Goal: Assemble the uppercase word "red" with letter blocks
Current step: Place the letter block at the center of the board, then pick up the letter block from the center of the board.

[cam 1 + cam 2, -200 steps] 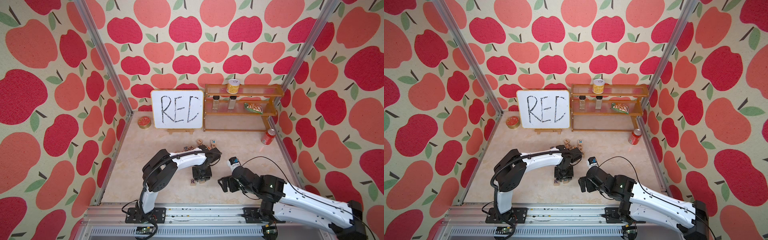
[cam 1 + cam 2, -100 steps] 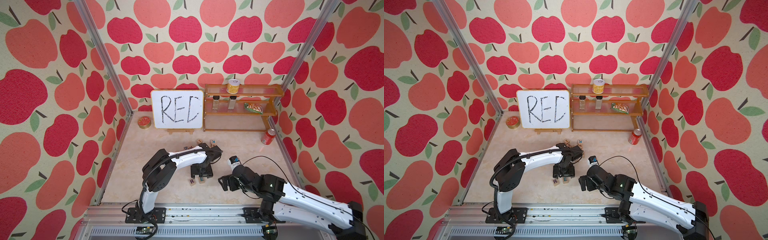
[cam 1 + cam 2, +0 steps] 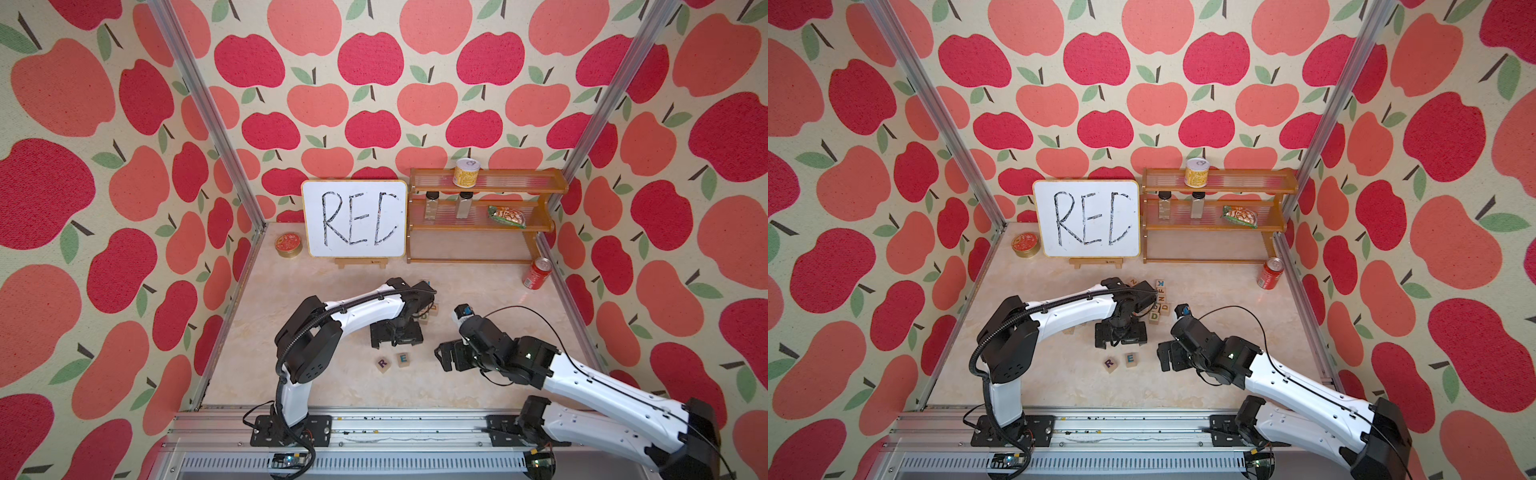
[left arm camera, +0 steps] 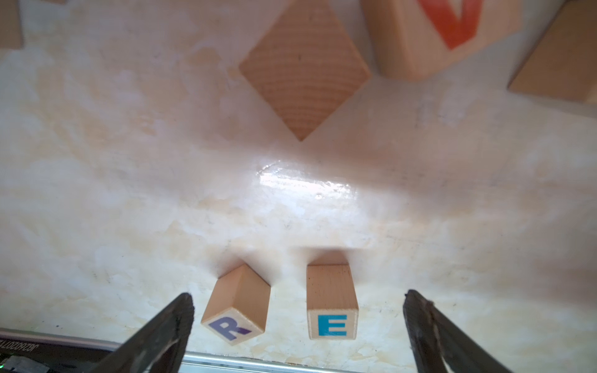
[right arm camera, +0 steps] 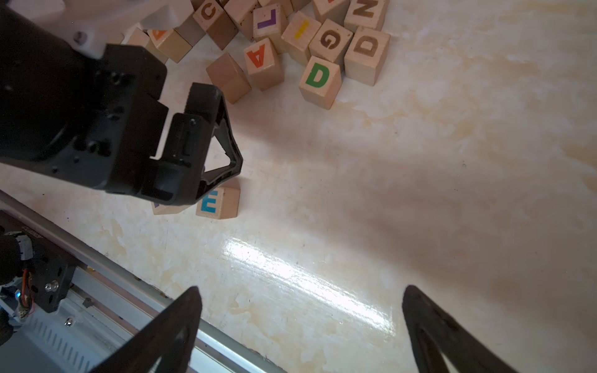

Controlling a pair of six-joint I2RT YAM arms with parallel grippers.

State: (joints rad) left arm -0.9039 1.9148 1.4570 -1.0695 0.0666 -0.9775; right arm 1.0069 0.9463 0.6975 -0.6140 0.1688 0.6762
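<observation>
Light-wood letter blocks are lying on the marbled bench (image 3: 332, 286). The purple R block (image 4: 235, 310) and the blue E block (image 4: 332, 306) are sitting side by side near the front rail (image 3: 374, 428). They are close but not touching, and the R block is turned at an angle. The left claw (image 4: 298, 298) is hovering close over this pair with its jaws spread wide, gripping nothing. The green D block (image 5: 318, 77) is resting at the near edge of the pile (image 5: 290, 29) of spare blocks, touching the brown D block (image 5: 366, 51). The right claw (image 5: 301, 290) is hanging over bare bench beside the pair, jaws standing wide apart and empty.
</observation>
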